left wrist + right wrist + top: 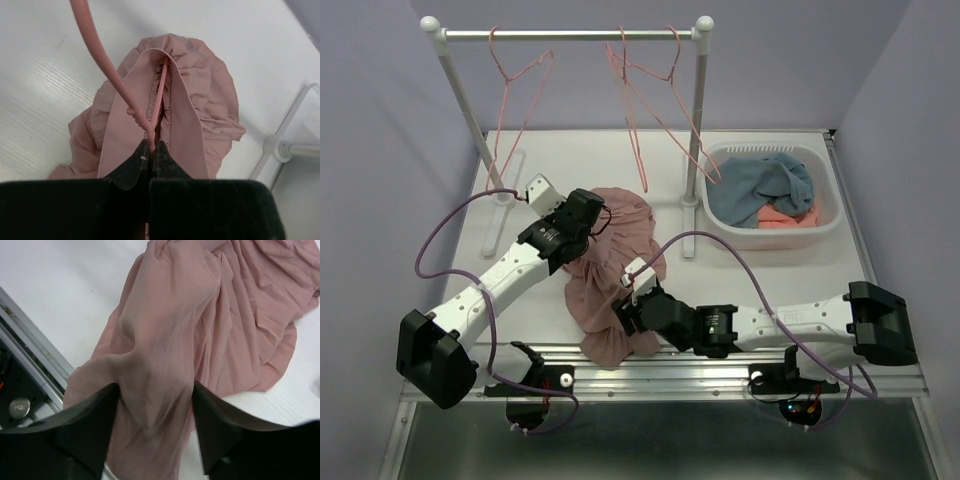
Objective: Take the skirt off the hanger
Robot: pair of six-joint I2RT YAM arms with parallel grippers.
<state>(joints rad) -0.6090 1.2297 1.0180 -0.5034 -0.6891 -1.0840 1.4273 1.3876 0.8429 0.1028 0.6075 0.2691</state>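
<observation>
The dusty-pink skirt [610, 290] lies crumpled on the white table between my two arms. Its waistband [190, 115] still sits over the pink wire hanger [105, 65], whose hook curves up to the top left of the left wrist view. My left gripper [151, 147] is shut on the hanger's wire just below the twisted neck, at the skirt's far end [588, 215]. My right gripper [155, 390] is at the skirt's near hem [625, 310]. Its jaws stand apart, with a raised ridge of the thin fabric [200, 315] filling the gap between them.
A clothes rack [570, 35] with several empty pink hangers [650, 90] stands at the back. A white basket [775, 195] at the right holds blue-grey and coral garments. The rack's foot [285, 147] is close to the right of the waistband. A metal rail [30, 335] runs along the table's near edge.
</observation>
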